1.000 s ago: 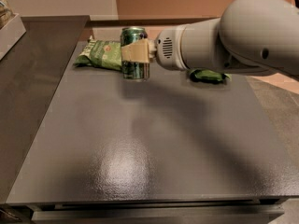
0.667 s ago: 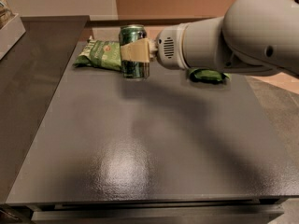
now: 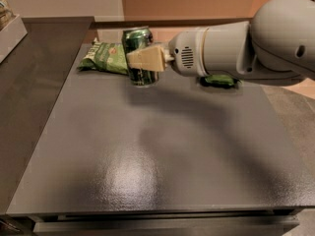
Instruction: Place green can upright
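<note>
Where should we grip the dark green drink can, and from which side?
Mid-height on the small dark green metal can's round wall, coming level from the view's right: it stands upright, and the flat green snack bag crowds its left. The gripper sits there, straddling the can's middle.

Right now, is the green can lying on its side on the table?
No, the green can is upright, silver top up, near the table's far edge, held in the gripper.

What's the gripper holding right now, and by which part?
The gripper, at the table's far side, holds the upright green can by the middle of its body.
</note>
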